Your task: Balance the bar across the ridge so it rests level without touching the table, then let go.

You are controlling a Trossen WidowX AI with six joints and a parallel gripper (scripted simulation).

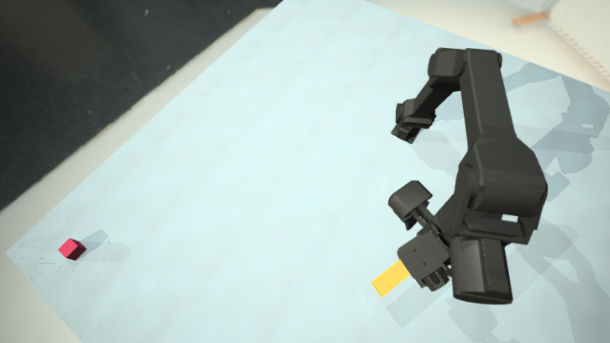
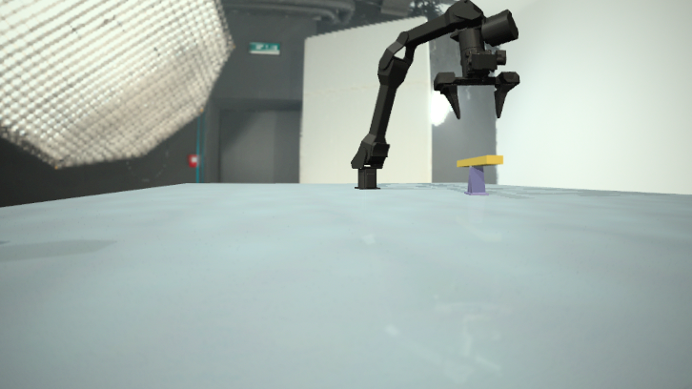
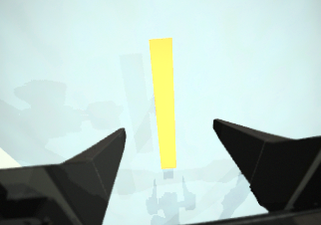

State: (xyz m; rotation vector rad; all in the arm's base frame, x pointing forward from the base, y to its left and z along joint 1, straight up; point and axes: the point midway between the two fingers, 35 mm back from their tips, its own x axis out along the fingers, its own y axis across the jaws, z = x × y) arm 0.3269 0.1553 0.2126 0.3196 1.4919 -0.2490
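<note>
A yellow bar lies across the top of the purple ridge. In the exterior view the bar looks about level, and both its ends are clear of the table. The ridge stands upright on the table; the bar hides it in the wrist view, and it does not show in the top view. My gripper is wide open and empty, a good way above the bar, with one finger to each side of it. In the top view the gripper covers part of the bar.
A small red cube lies near the table's far left corner in the top view, well away from the arm. The arm reaches over from its base. Shadows of the arm and bar fall on the table.
</note>
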